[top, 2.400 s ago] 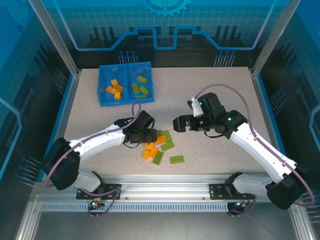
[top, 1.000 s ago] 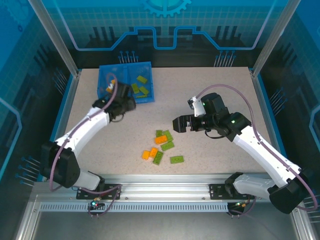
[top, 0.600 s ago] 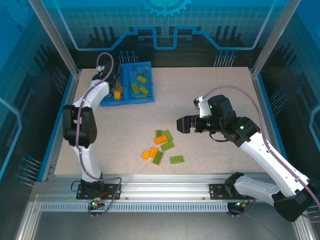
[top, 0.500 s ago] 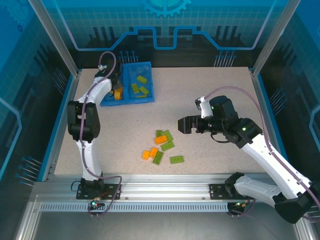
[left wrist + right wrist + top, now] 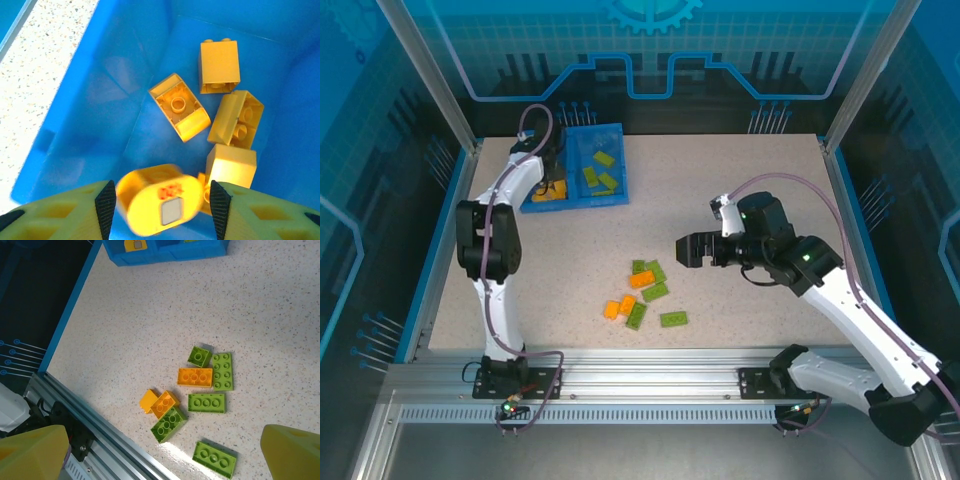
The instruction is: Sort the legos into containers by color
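Eight legos (image 5: 195, 377), three orange and five green, lie loose at lower centre of the table (image 5: 760, 170) near the right gripper (image 5: 686, 250), spread wide and empty; upper left, the left gripper (image 5: 162, 205), fingers parted, hangs over the left compartment (image 5: 100, 100) of the blue bin (image 5: 620, 192), a blurred orange brick (image 5: 150, 195) loose between them.

legos (image 5: 206, 402): green, orange, scattered flat | blue bin (image 5: 595, 199): orange left, green right

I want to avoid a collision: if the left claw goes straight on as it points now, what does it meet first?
Most likely the blurred orange brick just ahead of the left claw, then the other orange bricks on the floor of the blue bin. Depth is unclear.
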